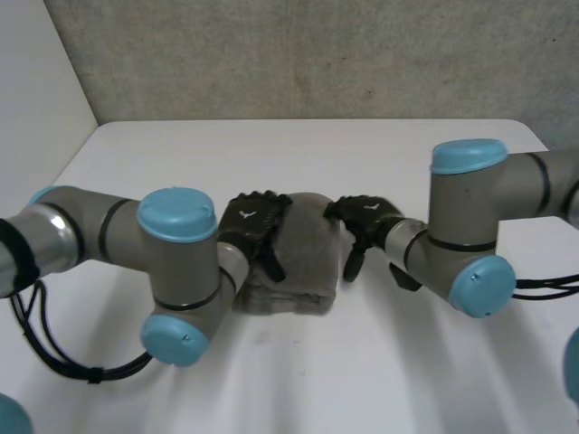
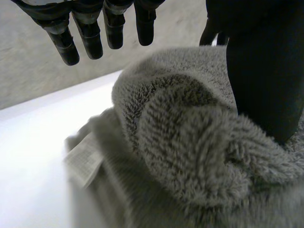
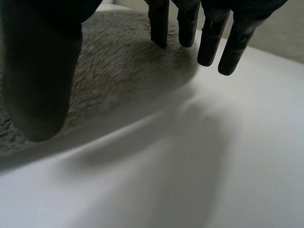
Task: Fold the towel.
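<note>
One grey towel [image 1: 303, 262] lies in a thick bundle in the middle of the white table [image 1: 298, 371], between the two hands. It looks soft, fluffy and light, so I think it will bend and flop and not slip much.

The left hand [image 1: 256, 224] is on the towel's left side. Its fingers [image 2: 90, 38] are straight and spread above the fluff. Its thumb [image 2: 263, 76] seems to rest against the bundle, so it holds nothing. The right hand [image 1: 364, 220] is at the towel's right edge. It is wide too, with straight fingers [image 3: 187, 23] just over the cloth.

A good place to grab is an outer edge or corner, maybe near the little white tag [image 2: 84, 159]. The table has lots of bare room in front and behind, and its edges are well away from the towel.
</note>
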### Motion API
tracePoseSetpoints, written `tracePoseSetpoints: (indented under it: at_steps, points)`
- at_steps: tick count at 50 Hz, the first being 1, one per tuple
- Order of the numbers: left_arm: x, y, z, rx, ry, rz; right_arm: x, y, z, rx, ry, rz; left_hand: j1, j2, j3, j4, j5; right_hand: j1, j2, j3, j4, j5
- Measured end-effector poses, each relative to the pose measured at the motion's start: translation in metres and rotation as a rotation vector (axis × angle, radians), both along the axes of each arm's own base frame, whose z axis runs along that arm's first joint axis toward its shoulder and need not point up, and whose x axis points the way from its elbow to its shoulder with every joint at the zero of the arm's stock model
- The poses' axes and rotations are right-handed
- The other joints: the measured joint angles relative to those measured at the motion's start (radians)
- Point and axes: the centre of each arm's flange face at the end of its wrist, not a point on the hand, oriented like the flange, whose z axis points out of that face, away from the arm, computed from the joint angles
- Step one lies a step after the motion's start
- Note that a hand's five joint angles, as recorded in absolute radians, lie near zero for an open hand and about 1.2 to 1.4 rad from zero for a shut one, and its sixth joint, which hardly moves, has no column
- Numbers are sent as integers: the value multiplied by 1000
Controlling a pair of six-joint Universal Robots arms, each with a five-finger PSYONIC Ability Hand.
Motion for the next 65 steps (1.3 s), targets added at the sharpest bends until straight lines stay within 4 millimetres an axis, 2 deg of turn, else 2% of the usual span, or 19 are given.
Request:
tracePoseSetpoints:
  at_steps: [6, 12, 17, 25, 31, 37, 43, 47, 49, 50, 52, 55, 61, 65]
  points:
    - [22, 8, 6, 20, -22, 42, 22, 17, -3, 25, -16, 89, 0, 0, 0, 0, 0, -12, 0, 0, 0, 0]
    - [33, 18, 12, 24, -20, 52, 39, 31, 1, 4, -26, 136, 0, -2, -2, -2, 0, -12, 0, -1, 0, 0]
    - [42, 19, 9, 37, -25, 73, 48, 37, 3, -18, -27, 152, 0, -2, -2, -2, 0, -12, 0, -1, 0, 0]
    - [56, 16, -7, 84, -51, 108, 51, 36, -4, -27, -5, 143, -3, -2, -2, -2, 0, -12, 0, -1, 0, 0]
    - [57, 15, -14, 87, -58, 111, 50, 35, -9, -35, 23, 148, -3, -3, -2, -3, 0, -18, 0, -6, 0, 0]
    - [56, 13, -10, 68, -49, 110, 49, 36, 6, -75, 29, 160, -3, -5, -6, -6, 0, -19, 0, -6, 0, 0]
    - [53, 9, 23, -5, 7, 109, 45, 37, 50, -156, -14, 149, -3, -9, -11, -9, -1, -19, 0, -6, 0, 0]
    - [51, 8, 64, -96, 71, 105, 32, 36, 92, -232, -54, 100, -3, -10, -11, -10, -1, -19, 0, -6, 0, 0]
    - [51, 9, 91, -148, 107, 104, 18, 34, 118, -283, -73, 46, -3, -10, -11, -11, -1, -19, 0, -6, 0, 0]
    - [51, 10, 97, -159, 114, 104, 14, 33, 124, -294, -76, 29, -3, -10, -12, -11, -1, -19, 0, -6, 0, 0]
    - [54, 13, 123, -201, 142, 105, -5, 31, 150, -347, -88, -53, -3, -11, -12, -11, -1, -19, 0, -6, 0, 0]
    - [60, 19, 155, -238, 166, 112, -32, 28, 175, -403, -95, -166, -3, -11, -12, -11, -1, -19, 0, -6, 0, 0]
    - [83, 28, 205, -278, 184, 160, -77, 30, 206, -480, -100, -349, -3, -12, -12, -11, -1, -19, 0, -6, 0, 0]
    - [97, 33, 223, -276, 179, 191, -94, 36, 215, -500, -100, -400, -3, -12, -12, -11, -1, -19, 0, -6, 0, 0]
